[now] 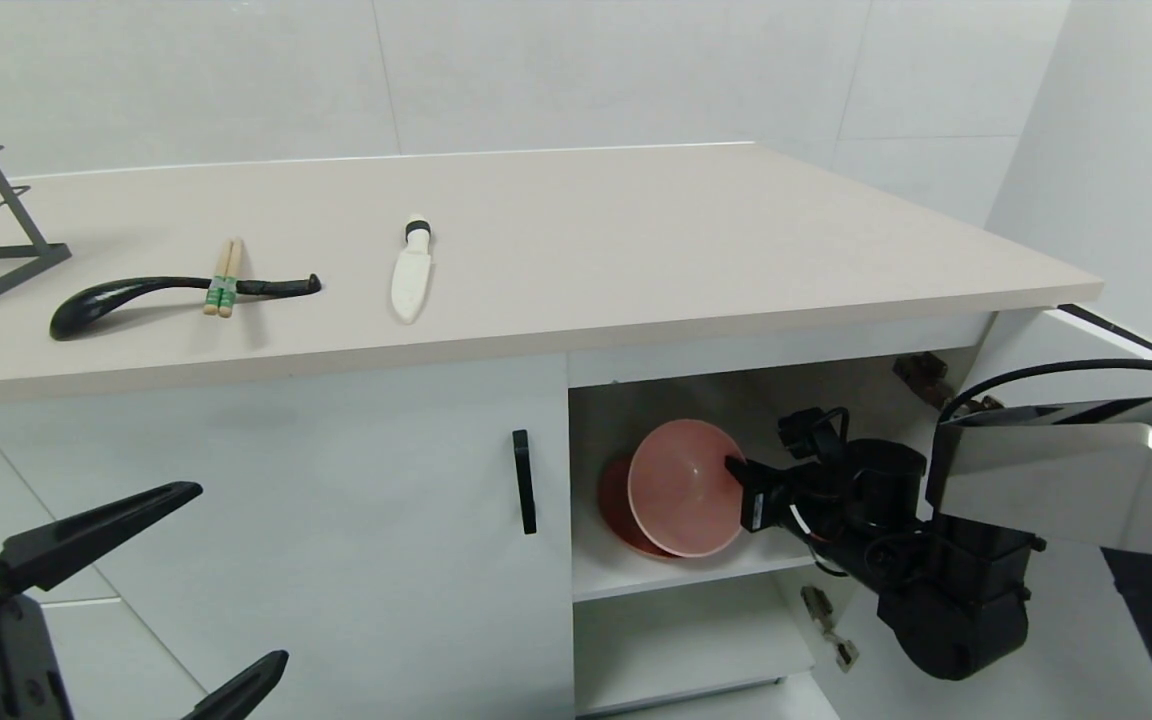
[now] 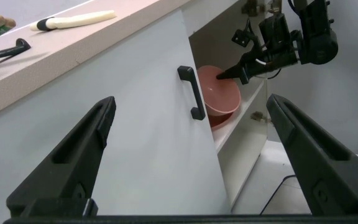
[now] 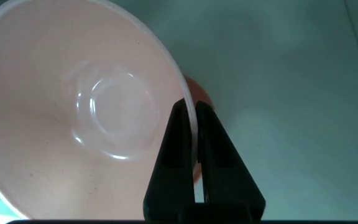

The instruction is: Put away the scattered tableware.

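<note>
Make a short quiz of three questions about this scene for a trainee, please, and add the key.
1. True or false: the right gripper is shut on the rim of the bowl.
2. What lies across the spoon? A) chopsticks B) a fork C) a plate
3. Fill in the missing word: the left gripper is ____ (open or shut).

Key: 1 true; 2 A; 3 open.
</note>
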Tool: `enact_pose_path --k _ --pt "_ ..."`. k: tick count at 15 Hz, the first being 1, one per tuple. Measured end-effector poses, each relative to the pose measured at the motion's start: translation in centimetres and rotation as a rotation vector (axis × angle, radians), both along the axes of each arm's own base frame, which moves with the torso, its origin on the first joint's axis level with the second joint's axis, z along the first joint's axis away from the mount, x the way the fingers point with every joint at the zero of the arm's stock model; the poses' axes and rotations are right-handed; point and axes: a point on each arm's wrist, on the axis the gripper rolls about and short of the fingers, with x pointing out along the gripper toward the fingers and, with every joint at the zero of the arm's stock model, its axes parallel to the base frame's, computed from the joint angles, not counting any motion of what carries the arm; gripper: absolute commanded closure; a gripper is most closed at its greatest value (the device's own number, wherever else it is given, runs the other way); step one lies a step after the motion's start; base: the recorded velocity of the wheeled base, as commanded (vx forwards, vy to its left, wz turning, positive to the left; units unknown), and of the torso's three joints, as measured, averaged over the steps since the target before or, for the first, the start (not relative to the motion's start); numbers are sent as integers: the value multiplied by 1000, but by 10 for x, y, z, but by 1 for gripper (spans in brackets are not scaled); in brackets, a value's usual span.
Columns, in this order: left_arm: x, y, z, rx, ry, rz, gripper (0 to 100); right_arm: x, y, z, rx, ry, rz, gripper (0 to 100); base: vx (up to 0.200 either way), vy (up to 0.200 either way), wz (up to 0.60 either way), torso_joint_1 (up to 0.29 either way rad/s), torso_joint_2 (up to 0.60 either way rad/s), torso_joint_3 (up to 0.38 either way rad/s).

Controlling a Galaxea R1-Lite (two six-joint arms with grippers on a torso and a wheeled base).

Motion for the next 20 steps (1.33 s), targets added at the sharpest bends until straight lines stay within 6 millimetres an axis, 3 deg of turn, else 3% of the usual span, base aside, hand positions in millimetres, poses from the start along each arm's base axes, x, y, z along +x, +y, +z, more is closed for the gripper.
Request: enact_pose_path --k 5,6,12,15,18,20 --pt "1 0 3 -46 28 -4 0 3 4 -9 -4 7 2 100 0 0 0 0 0 0" --pt "1 0 4 -47 27 -5 0 4 4 -10 -4 7 1 0 0 0 0 0 0 0" --pt "1 0 4 -47 28 -6 0 3 5 -15 -18 16 6 0 0 0 0 0 0 0" --pt "1 0 3 -45 31 -7 0 0 5 -5 -18 -2 14 0 0 0 0 0 0 0" --pt "1 0 3 -46 33 -7 0 -18 13 13 -25 -9 52 0 0 0 0 0 0 0" --pt "1 0 3 -46 33 -7 0 -42 14 19 -79 13 96 0 0 0 0 0 0 0"
